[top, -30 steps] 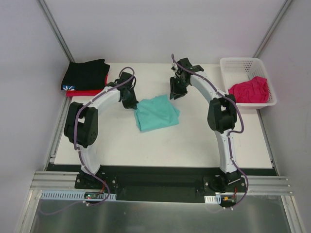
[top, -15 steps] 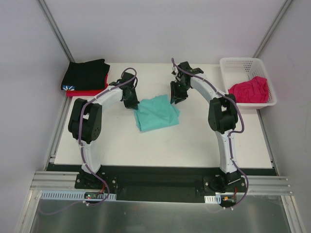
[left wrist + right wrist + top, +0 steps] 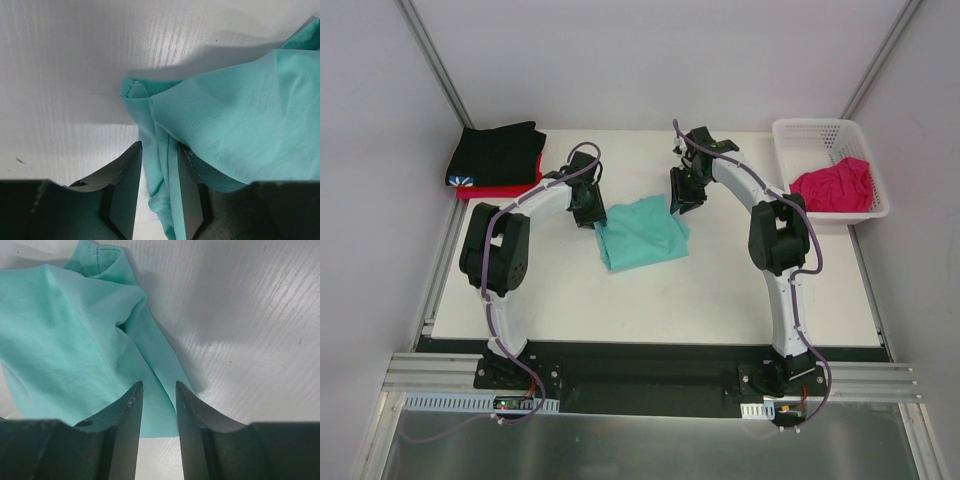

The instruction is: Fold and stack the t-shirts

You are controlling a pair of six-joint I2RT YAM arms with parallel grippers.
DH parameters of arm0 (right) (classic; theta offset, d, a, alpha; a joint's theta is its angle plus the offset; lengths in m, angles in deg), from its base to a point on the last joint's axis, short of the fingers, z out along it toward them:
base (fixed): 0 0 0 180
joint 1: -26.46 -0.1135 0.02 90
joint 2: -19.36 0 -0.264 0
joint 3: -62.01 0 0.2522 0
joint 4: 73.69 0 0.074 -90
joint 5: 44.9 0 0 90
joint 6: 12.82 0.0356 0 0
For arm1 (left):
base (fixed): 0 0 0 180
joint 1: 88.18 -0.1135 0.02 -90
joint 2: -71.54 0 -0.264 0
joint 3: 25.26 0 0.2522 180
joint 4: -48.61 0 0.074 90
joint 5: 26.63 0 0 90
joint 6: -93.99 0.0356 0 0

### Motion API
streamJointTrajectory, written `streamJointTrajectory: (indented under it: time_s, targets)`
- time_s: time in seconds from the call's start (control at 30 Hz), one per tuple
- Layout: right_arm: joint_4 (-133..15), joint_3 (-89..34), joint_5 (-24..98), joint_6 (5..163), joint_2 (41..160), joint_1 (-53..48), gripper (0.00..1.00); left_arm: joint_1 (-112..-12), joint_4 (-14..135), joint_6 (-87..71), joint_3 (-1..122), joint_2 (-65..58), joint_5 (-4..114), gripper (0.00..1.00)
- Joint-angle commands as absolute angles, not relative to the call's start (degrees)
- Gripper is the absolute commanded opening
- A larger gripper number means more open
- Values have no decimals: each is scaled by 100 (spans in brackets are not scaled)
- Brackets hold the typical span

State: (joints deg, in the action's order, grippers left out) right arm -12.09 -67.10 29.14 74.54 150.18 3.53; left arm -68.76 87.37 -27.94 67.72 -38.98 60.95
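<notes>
The teal-green mesh-cloth t-shirt (image 3: 642, 232) lies part-folded in the middle of the white bench (image 3: 720, 290). The left end effector (image 3: 156, 150), jaws apart, straddles the shirt's bunched left fold. The right end effector (image 3: 157, 390), jaws apart, hovers over the far-right hem, probably to pinch corners for folding.

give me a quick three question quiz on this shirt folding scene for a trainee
1. True or false: the magenta-pink cloth t-shirt lies in the white plastic lattice basket.
2. The teal-green cloth t-shirt is: A) in the basket; B) on the white table between the left gripper and the right gripper; C) hanging in the air.
3. Which colour t-shirt lies on the red cloth t-shirt at the table's far left corner?
Key: 1 true; 2 B; 3 the black cloth t-shirt.
</notes>
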Motion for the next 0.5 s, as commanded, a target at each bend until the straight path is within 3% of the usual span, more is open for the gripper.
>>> streamJointTrajectory:
  time_s: [0.0, 0.3, 0.47]
  targets:
    - [-1071, -6777, 2761, 7349, 14653, 396, 35, -6893, 8698, -2739, 6865, -3612, 6231, 34]
    - [-1088, -6654, 2753, 7305, 14583, 475, 32, -6893, 8408, -2906, 6883, -3893, 6214, 30]
    - [-1150, -6548, 2735, 7296, 14530, 537, 29, -6893, 8232, -2994, 6927, -4060, 6222, 17]
